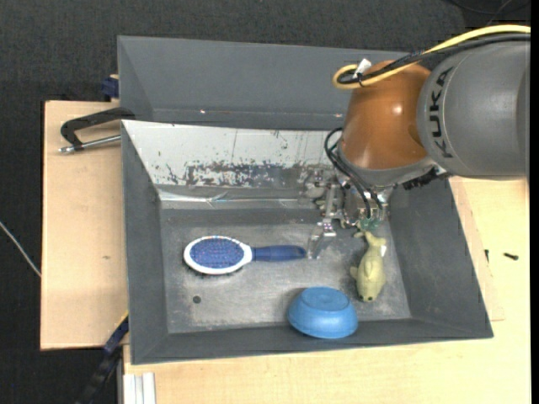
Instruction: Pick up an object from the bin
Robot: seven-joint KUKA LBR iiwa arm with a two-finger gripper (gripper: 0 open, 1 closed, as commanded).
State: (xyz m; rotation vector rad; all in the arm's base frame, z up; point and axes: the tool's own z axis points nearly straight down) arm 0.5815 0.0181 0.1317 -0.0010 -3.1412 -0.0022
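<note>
Plainly, the gripper [344, 230] hangs low in the right half of the bin [143, 251], close to the back wall, beneath the arm's orange wrist cover. Whether it stands open or closed I cannot tell from this angle, and nothing can be seen clamped in it.

Two things lie close by. Just below it and a little to the right is a pale yellow toy [369, 269], a small lumpy figure. Its long axis runs nearly up and down the frame and its upper end points towards the gripper. Just to the lower left is the end of the handle of a blue hairbrush [221, 255]. The brush lies across the frame, with its white-rimmed oval head well out to the left.

Farther off, near the front wall at lower centre, a blue bowl [322, 313] sits apart from both.

I judge the toy the likelier pick, needing only a short shift to the lower right. Because it lies lengthwise towards the gripper, the closing would best run across the frame, over its narrow width.
</note>
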